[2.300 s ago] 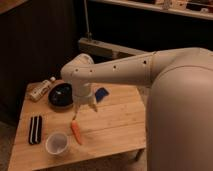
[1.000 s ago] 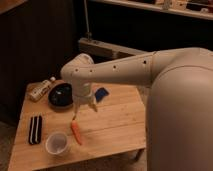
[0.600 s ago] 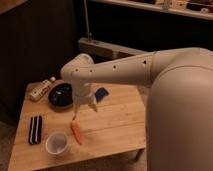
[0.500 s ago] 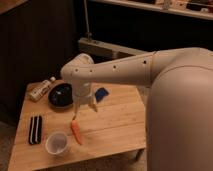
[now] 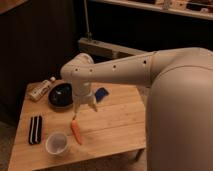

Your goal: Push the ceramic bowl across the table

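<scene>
The ceramic bowl is glossy black and sits at the back left of the light wooden table. My gripper hangs from the white arm just to the right of the bowl, well above the tabletop, at or just off the bowl's right rim. Its fingers point down and stand apart, with nothing between them.
An orange carrot-like item lies just in front of the gripper. A translucent white cup stands at the front left, beside a black striped object. A bottle lies left of the bowl. A blue item lies right of the gripper.
</scene>
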Robot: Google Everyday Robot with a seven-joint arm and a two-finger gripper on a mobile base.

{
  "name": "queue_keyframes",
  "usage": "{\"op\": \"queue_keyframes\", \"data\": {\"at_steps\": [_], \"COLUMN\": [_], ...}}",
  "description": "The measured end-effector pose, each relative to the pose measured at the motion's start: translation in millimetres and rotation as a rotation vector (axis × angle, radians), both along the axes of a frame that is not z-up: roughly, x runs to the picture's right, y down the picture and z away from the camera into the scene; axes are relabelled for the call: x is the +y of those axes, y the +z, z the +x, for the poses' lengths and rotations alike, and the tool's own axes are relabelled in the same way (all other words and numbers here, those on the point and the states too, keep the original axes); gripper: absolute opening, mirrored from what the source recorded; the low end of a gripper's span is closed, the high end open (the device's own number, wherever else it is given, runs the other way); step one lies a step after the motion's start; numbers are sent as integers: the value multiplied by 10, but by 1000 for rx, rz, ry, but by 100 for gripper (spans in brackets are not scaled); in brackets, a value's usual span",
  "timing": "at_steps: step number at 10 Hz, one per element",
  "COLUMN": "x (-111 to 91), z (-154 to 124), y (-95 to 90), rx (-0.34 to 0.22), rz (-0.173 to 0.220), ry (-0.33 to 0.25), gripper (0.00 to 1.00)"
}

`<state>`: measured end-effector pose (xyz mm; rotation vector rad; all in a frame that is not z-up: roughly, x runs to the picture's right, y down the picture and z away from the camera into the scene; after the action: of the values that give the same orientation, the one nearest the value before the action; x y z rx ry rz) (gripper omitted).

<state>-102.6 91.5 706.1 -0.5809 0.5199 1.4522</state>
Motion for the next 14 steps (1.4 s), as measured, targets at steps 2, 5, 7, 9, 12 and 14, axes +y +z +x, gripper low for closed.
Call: {"op": "queue_keyframes", "data": {"at_steps": [2, 5, 7, 9, 12, 14], "x": [-188, -693, -1091, -1428, -1634, -1626], "z": [-94, -287, -378, -355, -299, -313], "y": [199, 777, 1240, 1583, 1738, 1737], "rx": [-12, -60, -106, -200, -269, -270], "rz": [14, 52, 89, 171, 252, 251], "ry": [-12, -31, -32, 3, 35, 33], "gripper": [65, 65, 65, 65, 65, 65]}}
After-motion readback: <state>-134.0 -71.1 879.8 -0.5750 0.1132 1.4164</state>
